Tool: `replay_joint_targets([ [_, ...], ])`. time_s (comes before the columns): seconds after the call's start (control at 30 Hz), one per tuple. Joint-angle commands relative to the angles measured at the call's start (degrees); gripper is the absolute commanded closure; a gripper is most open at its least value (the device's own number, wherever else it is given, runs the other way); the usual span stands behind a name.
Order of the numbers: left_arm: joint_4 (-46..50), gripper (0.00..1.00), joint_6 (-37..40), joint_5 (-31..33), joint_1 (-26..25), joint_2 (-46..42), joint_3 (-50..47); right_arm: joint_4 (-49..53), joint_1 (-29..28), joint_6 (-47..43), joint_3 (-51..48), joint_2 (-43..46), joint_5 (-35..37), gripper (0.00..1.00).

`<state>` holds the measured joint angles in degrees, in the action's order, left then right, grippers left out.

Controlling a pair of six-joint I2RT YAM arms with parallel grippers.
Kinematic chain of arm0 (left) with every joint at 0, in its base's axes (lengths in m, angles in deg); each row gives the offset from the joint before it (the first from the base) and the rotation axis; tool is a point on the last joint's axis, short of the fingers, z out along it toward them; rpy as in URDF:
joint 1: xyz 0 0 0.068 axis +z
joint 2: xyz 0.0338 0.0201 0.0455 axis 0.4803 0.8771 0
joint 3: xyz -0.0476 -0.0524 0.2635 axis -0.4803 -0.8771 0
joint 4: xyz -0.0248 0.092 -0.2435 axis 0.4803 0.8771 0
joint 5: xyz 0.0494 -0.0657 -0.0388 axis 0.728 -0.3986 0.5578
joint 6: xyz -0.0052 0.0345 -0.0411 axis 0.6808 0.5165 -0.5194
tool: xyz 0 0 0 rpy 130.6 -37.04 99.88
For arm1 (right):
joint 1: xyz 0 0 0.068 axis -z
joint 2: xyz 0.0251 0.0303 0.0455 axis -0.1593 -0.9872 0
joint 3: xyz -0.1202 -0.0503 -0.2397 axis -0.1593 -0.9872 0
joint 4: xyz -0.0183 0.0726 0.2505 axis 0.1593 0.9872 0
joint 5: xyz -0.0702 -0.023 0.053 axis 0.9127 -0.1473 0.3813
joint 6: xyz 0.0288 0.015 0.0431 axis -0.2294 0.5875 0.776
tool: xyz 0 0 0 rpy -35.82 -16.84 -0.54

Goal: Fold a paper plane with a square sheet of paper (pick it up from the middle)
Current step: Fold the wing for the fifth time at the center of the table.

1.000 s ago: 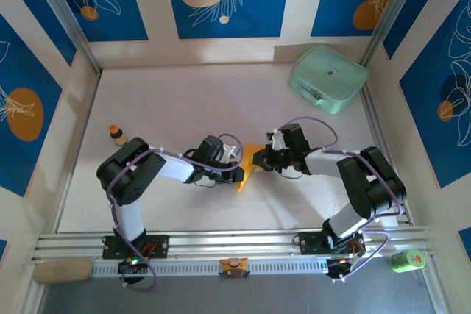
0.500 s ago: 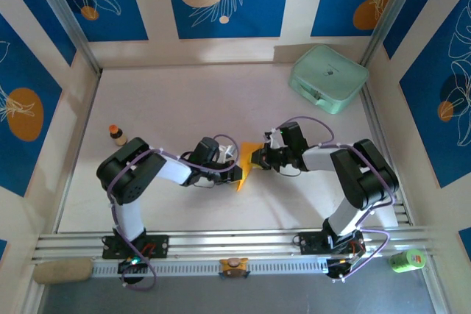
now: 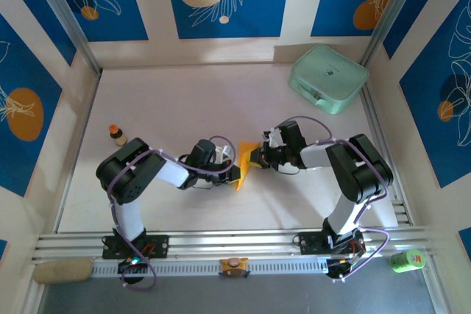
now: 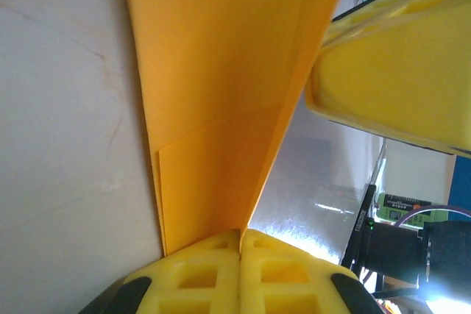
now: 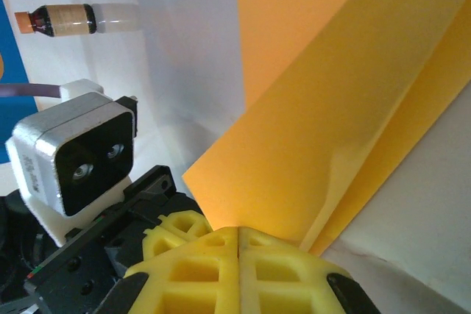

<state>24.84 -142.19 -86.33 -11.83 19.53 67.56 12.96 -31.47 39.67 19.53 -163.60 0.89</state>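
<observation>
The square sheet of paper (image 3: 245, 161) is orange-yellow and folded into a slim pointed paper plane shape with creased flaps. It stands on edge at the table's middle between both grippers. My left gripper (image 3: 237, 174) is shut on its lower end, and in the left wrist view the fold (image 4: 221, 93) rises straight out of the closed fingertips of the left gripper (image 4: 241, 234). My right gripper (image 3: 255, 158) is shut on the upper end. In the right wrist view a flap of the paper (image 5: 331, 108) comes out from between the shut right gripper (image 5: 238, 231).
A mint-green case (image 3: 328, 79) lies at the back right. A small brown orange-capped bottle (image 3: 116, 134) stands at the left and also appears as the bottle (image 5: 59, 20) in the right wrist view. Walls close in the table on three sides.
Both wrists have shifted a little to the left and the right gripper has come closer to the left one. The paper stays gripped by both and looks narrower from above.
</observation>
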Motion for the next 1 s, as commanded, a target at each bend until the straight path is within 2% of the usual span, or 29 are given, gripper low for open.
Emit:
replay_joint_targets([
  [0.0, 0.38, 1.0, -1.36, 2.53, 1.42, 0.15, -1.9, -0.83, 0.16, 0.43, 0.93, -1.43, -2.16, 0.94],
  [0.97, 0.03, 1.0, -5.35, 4.79, 2.37, 0.99, -4.1, -1.93, -0.37, 1.0, 4.45, -7.78, -2.85, 0.94],
])
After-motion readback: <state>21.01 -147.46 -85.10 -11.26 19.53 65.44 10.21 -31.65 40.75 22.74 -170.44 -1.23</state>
